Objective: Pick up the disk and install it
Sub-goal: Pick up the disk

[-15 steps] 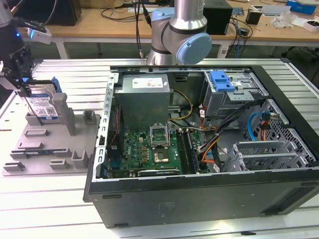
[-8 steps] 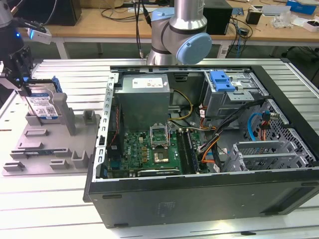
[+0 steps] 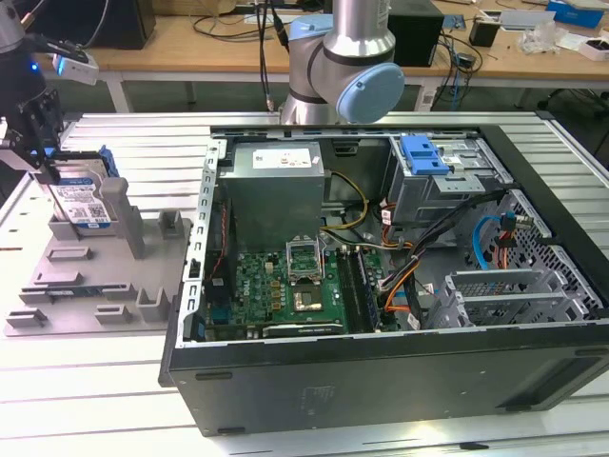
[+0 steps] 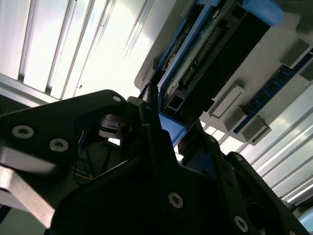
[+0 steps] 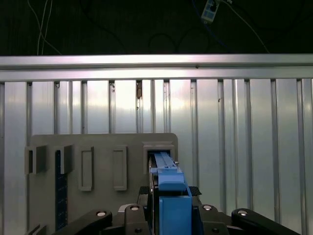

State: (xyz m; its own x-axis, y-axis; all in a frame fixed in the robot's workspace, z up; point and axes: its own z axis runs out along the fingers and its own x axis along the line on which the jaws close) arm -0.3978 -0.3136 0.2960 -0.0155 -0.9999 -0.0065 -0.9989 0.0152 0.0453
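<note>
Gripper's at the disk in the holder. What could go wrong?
1. The gripper sits at the top edge of the disk, on its blue rail; a hold that high may let it pivot or slip.
2. The disk stands in a holder slot; an off-vertical lift could bind it.
3. Cables cross the open case; they could snag it.

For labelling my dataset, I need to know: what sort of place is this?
Probably a robotics or electronics lab: a robot arm works at a slotted metal table bearing an open computer case, and workbenches with cables and equipment stand behind.
</note>
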